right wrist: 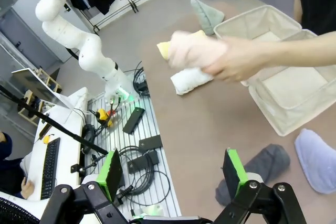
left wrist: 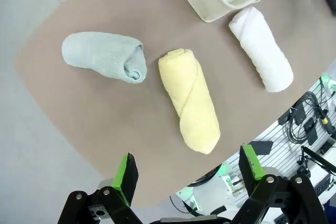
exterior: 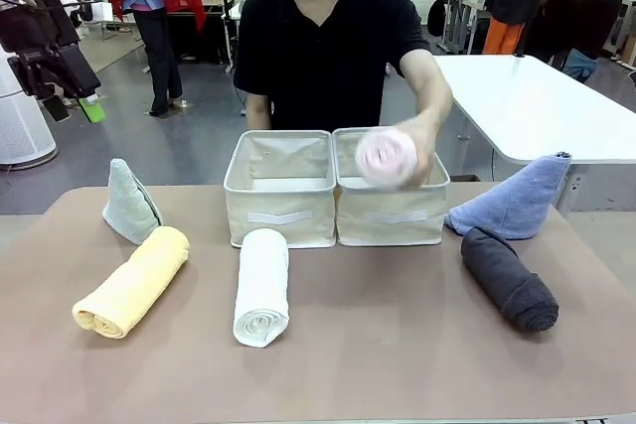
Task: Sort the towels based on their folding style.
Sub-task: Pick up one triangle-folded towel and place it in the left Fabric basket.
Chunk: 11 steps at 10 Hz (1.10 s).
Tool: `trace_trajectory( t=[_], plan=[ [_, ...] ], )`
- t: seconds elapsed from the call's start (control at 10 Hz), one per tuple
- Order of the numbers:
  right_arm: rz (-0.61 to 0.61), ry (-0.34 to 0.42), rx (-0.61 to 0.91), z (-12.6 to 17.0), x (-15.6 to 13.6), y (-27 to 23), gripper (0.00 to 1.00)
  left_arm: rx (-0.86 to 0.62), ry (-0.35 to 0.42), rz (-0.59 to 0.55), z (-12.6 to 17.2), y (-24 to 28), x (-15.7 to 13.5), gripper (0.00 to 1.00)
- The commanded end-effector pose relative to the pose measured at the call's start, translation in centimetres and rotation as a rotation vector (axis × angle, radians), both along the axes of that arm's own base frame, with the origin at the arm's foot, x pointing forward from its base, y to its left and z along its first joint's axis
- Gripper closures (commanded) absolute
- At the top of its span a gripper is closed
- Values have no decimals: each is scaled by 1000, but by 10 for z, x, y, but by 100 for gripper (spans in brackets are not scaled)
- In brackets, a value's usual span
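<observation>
The person's hand point(exterior: 422, 141) holds the pink rolled towel point(exterior: 386, 158) over the right cream basket point(exterior: 391, 217); it appears blurred as pink towel point(right wrist: 193, 48). On the table lie the mint cone point(exterior: 129, 204), yellow roll point(exterior: 133, 281), white roll point(exterior: 262, 286), periwinkle cone point(exterior: 517, 202) and dark grey roll point(exterior: 508, 278). My left gripper point(left wrist: 189, 169) hangs open, high above the yellow roll point(left wrist: 190, 100), mint cone point(left wrist: 105, 56) and white roll point(left wrist: 261, 48). My right gripper point(right wrist: 173, 170) is open and empty, off the table's edge near the grey roll point(right wrist: 260, 166) and periwinkle cone point(right wrist: 317, 158).
The left cream basket point(exterior: 279, 186) stands beside the right one at the table's middle back. A white table point(exterior: 537, 106) stands behind on the right. Off the near table edge lies a rack with cables point(right wrist: 139, 150). My left arm point(right wrist: 79, 35) rises beyond it.
</observation>
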State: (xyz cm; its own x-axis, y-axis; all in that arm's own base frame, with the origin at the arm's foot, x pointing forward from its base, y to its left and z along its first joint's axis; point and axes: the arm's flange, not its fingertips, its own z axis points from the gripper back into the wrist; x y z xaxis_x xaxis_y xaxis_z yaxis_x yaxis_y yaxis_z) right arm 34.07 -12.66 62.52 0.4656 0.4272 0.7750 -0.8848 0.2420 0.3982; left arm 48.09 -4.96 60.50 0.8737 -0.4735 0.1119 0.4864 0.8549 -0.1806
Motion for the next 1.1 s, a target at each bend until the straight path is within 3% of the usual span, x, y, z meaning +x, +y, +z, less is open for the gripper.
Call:
trace_trajectory(
  t=[0.0,0.4,0.6,0.8,1.0],
  plan=[
    [10,-16,33,-1,1,1,0,-11,-10,-31,1,3,-11,0],
    [10,-16,33,-1,1,1,0,-5,-7,-10,3,1,-5,0],
    [10,-16,33,-1,1,1,0,-10,82,193,-8,-21,18,0],
    [10,-16,33,-1,1,1,0,10,77,355,-31,-34,40,0],
    [10,-16,33,-1,1,1,0,90,13,511,-55,-38,64,0]
  ],
)
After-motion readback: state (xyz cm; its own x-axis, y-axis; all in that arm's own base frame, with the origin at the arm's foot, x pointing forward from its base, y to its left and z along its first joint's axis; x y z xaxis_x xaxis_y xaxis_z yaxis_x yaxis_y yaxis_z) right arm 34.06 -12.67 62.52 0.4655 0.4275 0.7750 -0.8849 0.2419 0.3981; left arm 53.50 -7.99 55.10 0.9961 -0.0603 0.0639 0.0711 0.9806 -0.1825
